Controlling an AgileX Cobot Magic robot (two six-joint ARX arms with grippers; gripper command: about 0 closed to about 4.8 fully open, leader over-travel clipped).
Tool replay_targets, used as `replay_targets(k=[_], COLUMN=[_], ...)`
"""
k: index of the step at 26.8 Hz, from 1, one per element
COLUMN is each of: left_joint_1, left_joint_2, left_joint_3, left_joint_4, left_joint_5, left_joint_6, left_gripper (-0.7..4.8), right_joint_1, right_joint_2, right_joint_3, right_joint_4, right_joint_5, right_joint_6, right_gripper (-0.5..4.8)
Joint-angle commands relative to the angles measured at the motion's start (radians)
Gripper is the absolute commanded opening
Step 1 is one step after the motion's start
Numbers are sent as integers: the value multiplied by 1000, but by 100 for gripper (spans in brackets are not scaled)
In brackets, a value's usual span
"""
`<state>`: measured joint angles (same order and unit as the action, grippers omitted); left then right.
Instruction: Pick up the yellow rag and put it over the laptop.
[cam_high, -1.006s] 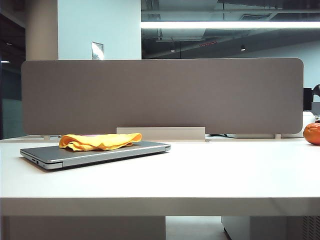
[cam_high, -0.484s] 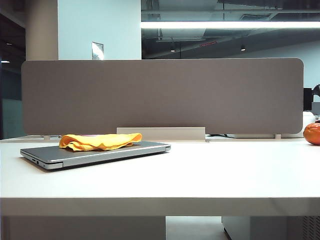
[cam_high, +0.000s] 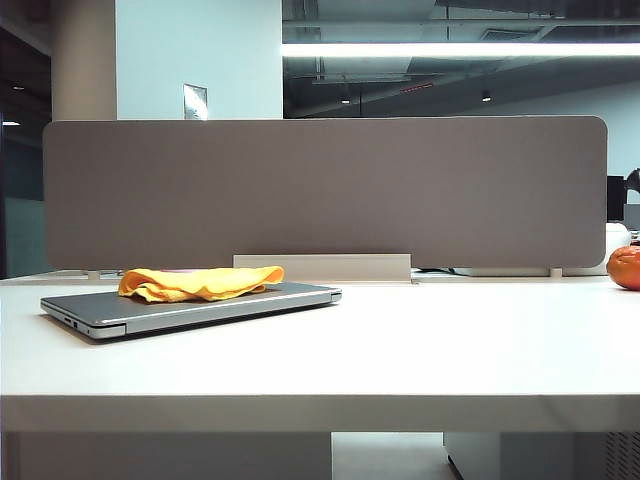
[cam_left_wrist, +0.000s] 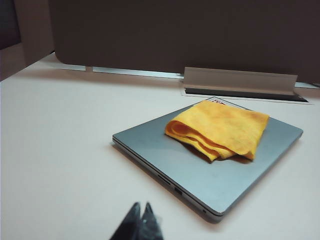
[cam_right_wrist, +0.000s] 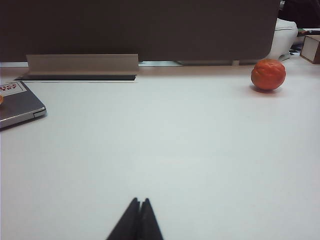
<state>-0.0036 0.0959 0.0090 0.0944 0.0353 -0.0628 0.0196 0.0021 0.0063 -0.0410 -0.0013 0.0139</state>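
Yellow rag lies folded on laptop, left of frame. Left gripper and right gripper both closed, empty, low over surface.

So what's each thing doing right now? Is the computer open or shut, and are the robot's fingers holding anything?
laptop: lid shut, lying flat on the table.
yellow rag: folded in loose layers, resting on the laptop's lid and covering only part of it.
orange fruit: whole, sitting alone on the table.
left gripper: fingers shut, empty, away from the laptop.
right gripper: fingers shut, empty, over bare table.
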Motion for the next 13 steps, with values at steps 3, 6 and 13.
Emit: replay_targets(k=[3,6,13], left_joint_1=[11,13,13], left_joint_2=[-34,-61,-92], left_joint_3=[-1,-1,-1], left_joint_4=[-33,-55,-108], left_joint_5=[17,10,5], left_joint_6=[12,27,52], left_gripper=[-6,-6,-6], right_joint_1=[0,0,0], right_joint_2=[-1,-1,-1], right_joint_3=[-4,-4,-4], right_joint_4=[15,14,15], right_joint_5=[-1,-1,-1], right_joint_6=[1,1,1], right_gripper=[-5,-5,-5])
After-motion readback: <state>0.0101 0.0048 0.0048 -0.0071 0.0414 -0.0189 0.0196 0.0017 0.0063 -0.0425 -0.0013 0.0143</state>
